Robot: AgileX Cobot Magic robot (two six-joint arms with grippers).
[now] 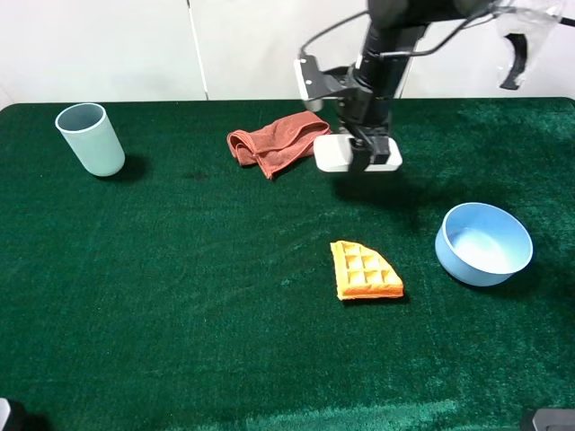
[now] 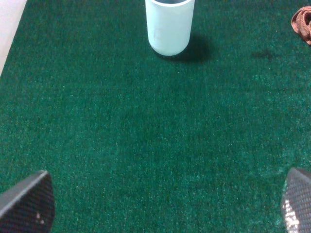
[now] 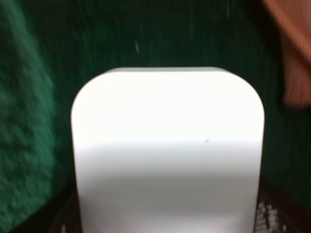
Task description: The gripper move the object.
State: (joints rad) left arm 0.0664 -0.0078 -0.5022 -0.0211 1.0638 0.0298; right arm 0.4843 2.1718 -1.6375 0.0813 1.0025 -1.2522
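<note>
The white rounded-rectangle case (image 1: 334, 153) is held in my right gripper (image 1: 362, 158), lifted above the green cloth at the back middle, just right of the red towel. The right wrist view is filled by the case (image 3: 167, 145) between the fingers. My left gripper (image 2: 165, 206) is open and empty, its two fingertips (image 2: 26, 204) wide apart high over bare green cloth, facing the pale blue cup (image 2: 169, 24). The left arm itself is out of the exterior view.
A crumpled red towel (image 1: 274, 142) lies left of the case. A pale blue cup (image 1: 91, 138) stands at the back left. An orange waffle wedge (image 1: 364, 271) lies in the middle front. A light blue bowl (image 1: 484, 243) sits at the right.
</note>
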